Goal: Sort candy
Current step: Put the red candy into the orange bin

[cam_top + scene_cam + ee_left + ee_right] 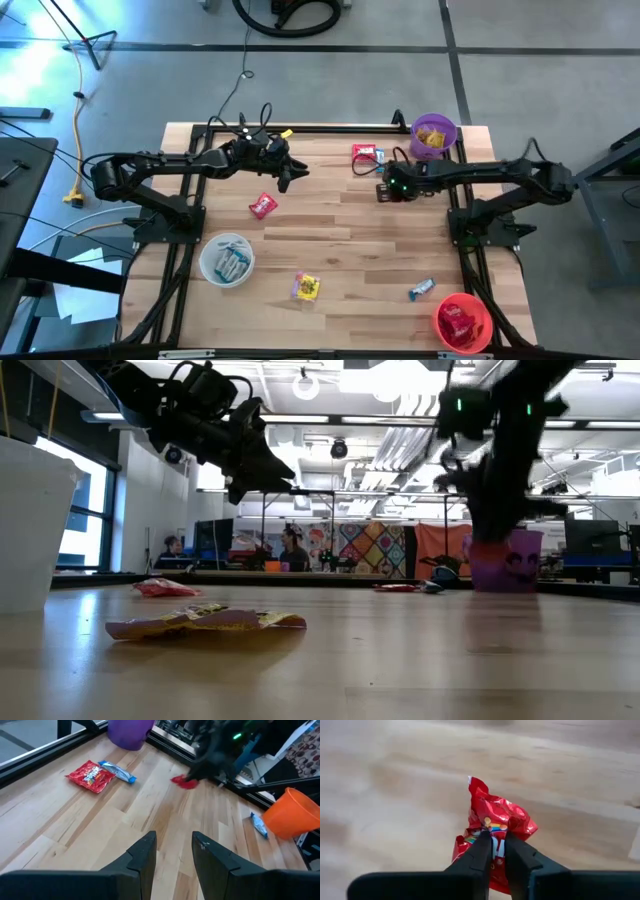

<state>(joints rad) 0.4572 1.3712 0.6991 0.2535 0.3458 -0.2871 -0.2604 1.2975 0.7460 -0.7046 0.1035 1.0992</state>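
My right gripper point(495, 837) is shut on a red candy packet point(496, 815), in the air over the table's right-middle point(381, 190). My left gripper point(173, 840) hovers open above bare wood left of the middle point(287, 178), touching nothing. Loose sweets lie flat on the table. One red one point(263, 206) is near the left gripper. A red one point(364, 153) and a blue one point(118, 771) lie by the purple bowl point(433, 135). A yellow one point(306, 288) and a blue one point(422, 290) lie toward the near edge. My right gripper pinches the red packet between its two fingers, at the crumpled middle of the wrapper point(492, 826). The wrapper's upper corner point(476, 784) sticks out past the fingertips. The packet point(185, 782) is lifted clear of the table.
A white bowl point(227, 258) holding light blue sweets stands at near left. A red bowl point(463, 322) with red sweets stands at the near right corner. The purple bowl at far right holds yellow ones. Bare wood lies across the table's middle.
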